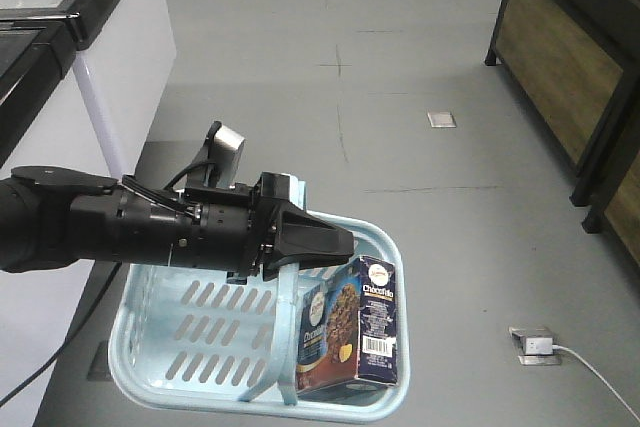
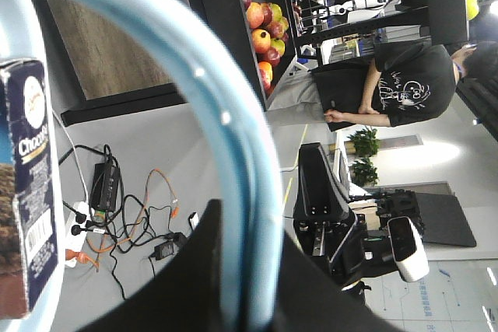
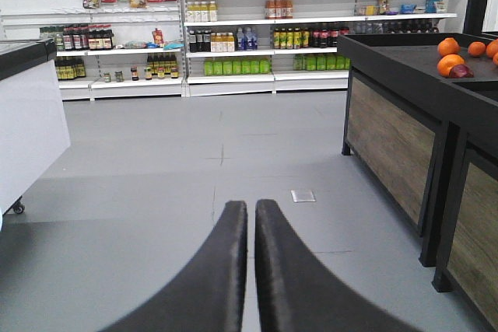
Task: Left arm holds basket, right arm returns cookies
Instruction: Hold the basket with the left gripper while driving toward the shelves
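The light blue basket [image 1: 190, 342] hangs over the grey floor, and my left gripper [image 1: 335, 244] is shut on its flat handle [image 1: 288, 332]. In the left wrist view the handle [image 2: 233, 130] arcs up out of my left gripper [image 2: 249, 217], clamped between the black fingers. The cookies [image 1: 352, 332], a dark Chocofello carton, stand upright in the basket's right end; the cookies [image 2: 27, 192] also show at that view's left edge. My right gripper [image 3: 250, 206] points at open floor, fingers nearly touching, holding nothing. It is out of the front view.
A white counter [image 1: 110, 57] stands at the left and a wood-panelled produce stand [image 1: 570, 67] at the right. A floor socket [image 1: 535, 344] with a cable lies nearby. Stocked shelves [image 3: 257, 29] line the far wall. A person [image 2: 397, 83] stands beside floor cables [image 2: 117, 207].
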Motion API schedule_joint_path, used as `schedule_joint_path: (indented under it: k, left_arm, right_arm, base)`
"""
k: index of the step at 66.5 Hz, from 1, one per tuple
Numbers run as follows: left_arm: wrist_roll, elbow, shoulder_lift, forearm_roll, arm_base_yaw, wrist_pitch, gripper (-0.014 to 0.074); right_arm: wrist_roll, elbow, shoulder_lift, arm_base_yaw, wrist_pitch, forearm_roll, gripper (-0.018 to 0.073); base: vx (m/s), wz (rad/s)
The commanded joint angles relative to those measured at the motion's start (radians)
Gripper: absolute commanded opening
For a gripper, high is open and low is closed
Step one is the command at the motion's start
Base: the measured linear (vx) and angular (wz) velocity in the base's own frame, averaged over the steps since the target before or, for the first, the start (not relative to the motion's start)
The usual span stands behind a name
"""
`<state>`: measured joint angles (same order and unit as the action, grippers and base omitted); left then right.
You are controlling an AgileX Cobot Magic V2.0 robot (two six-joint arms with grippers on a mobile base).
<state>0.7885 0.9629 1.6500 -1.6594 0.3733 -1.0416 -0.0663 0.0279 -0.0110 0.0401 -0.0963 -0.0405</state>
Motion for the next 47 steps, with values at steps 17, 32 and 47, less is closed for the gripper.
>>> schedule_joint_path:
  k: [17,32,47]
  left_arm:
    - [0.010,0.031,-0.051,-0.119,0.006,-0.062,-0.0003]
    - [0.010,0.031,-0.051,-0.119,0.006,-0.062,-0.0003]
    - [0.010,0.031,-0.051,-0.117,0.006,-0.061,-0.0003]
  right_arm:
    - [0.010,0.018,-0.013,0.007,0.080,-0.007,-0.0006]
    - [0.010,0.018,-0.013,0.007,0.080,-0.007,-0.0006]
    - [0.010,0.018,-0.013,0.007,0.080,-0.007,-0.0006]
  base:
    - [0.00,0.00]
    - [0.00,0.00]
    - [0.00,-0.01]
